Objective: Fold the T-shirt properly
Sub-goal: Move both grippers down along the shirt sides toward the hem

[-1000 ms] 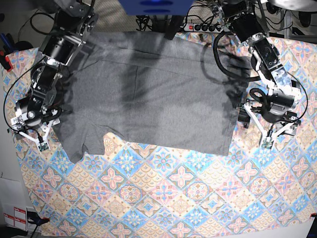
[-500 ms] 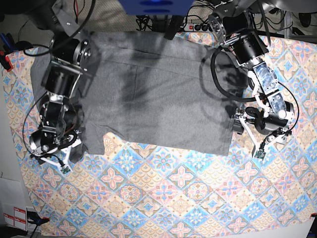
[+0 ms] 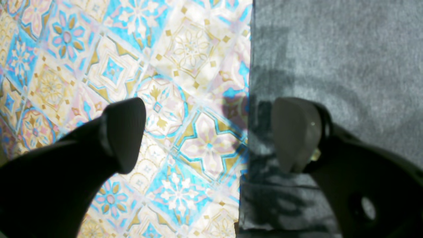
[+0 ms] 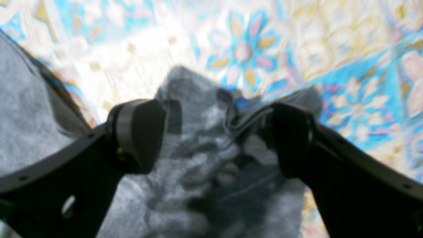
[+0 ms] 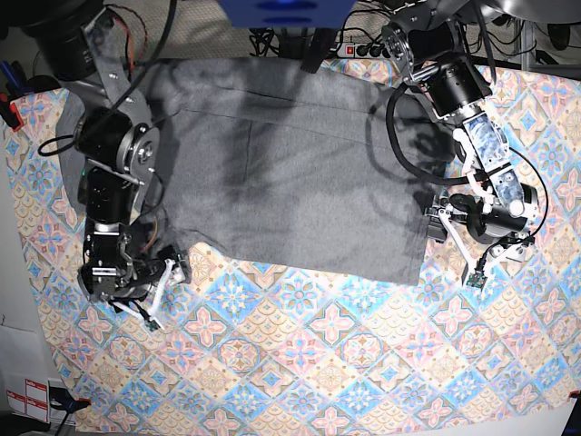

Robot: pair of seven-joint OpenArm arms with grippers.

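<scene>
The grey T-shirt (image 5: 290, 173) lies spread flat on the far half of the tablecloth (image 5: 345, 363). My right gripper (image 5: 162, 292) is at the shirt's near-left sleeve corner. In the right wrist view that gripper (image 4: 214, 135) is open, and bunched T-shirt (image 4: 198, 158) fabric lies between its fingers without being pinched. My left gripper (image 5: 454, 250) is at the shirt's right edge. In the left wrist view it (image 3: 210, 135) stands open across the T-shirt (image 3: 330, 66) edge, one finger over the cloth and the other over the tablecloth (image 3: 99, 66).
A power strip (image 5: 372, 50) and cables lie past the table's far edge. A blue block (image 5: 286, 11) hangs at the top centre. Red-labelled cards (image 5: 27, 395) sit off the near-left corner. The patterned tablecloth covers the near half.
The arm on the base view's left has swung down the shirt's left side to the sleeve corner. The other arm has shifted slightly inward toward the shirt's right edge.
</scene>
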